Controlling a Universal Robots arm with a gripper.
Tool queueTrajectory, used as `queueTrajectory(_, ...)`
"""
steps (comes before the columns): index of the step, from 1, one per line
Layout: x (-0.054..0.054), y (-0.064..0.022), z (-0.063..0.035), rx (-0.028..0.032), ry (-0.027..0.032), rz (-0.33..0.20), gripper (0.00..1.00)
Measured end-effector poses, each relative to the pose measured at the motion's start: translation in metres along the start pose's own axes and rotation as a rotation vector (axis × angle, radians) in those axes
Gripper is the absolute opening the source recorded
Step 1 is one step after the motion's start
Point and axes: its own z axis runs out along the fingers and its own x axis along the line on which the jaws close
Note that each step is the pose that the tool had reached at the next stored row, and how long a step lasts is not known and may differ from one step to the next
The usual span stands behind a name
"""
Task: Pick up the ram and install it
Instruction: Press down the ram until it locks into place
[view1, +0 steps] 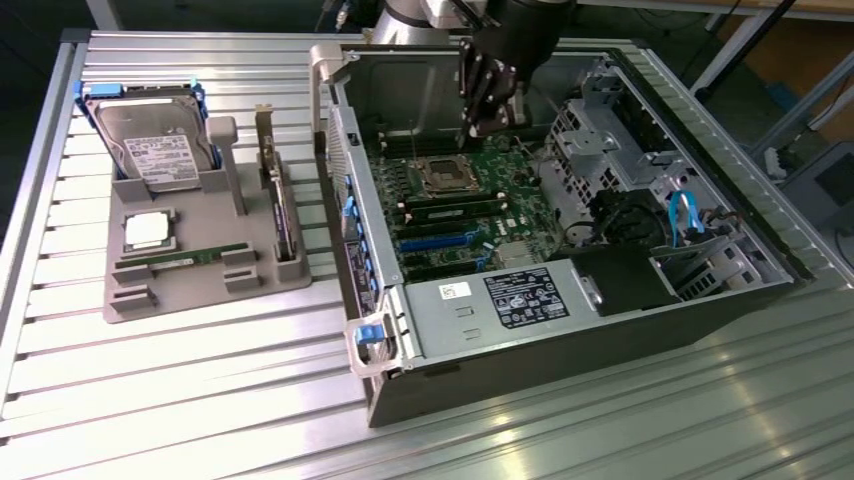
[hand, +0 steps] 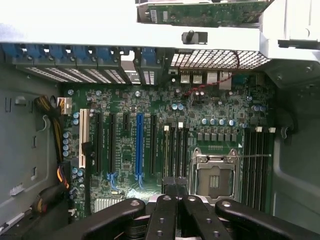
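Overhead, closed black metal fingers (hand: 175, 202) above glossy green motherboard (hand: 165, 107).

Slatted metal table (view1: 200, 380)
An open computer case (view1: 561, 340) and a grey parts tray (view1: 200, 290) sit directly on it, side by side.

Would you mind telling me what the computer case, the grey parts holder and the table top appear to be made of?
Computer case: sheet metal, dull grey, with stamped folds and perforated panels. Parts holder: probably moulded or printed plastic, matte grey-beige with blocky slots. Table: likely aluminium profile, silvery, with parallel grooves and soft glare.
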Motion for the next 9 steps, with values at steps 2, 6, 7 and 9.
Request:
queueTrajectory(2,0.000,-0.0035,-0.0001,0.0000,0.0000,0.000,0.10)
queueTrajectory(6,0.000,-0.0139,-0.0004,0.0000,0.0000,0.000,0.10)
queueTrajectory(7,0.001,-0.0156,-0.0005,0.0000,-0.0001,0.000,0.10)
queueTrajectory(9,0.001,-0.0193,-0.0006,0.0000,0.0000,0.000,0.10)
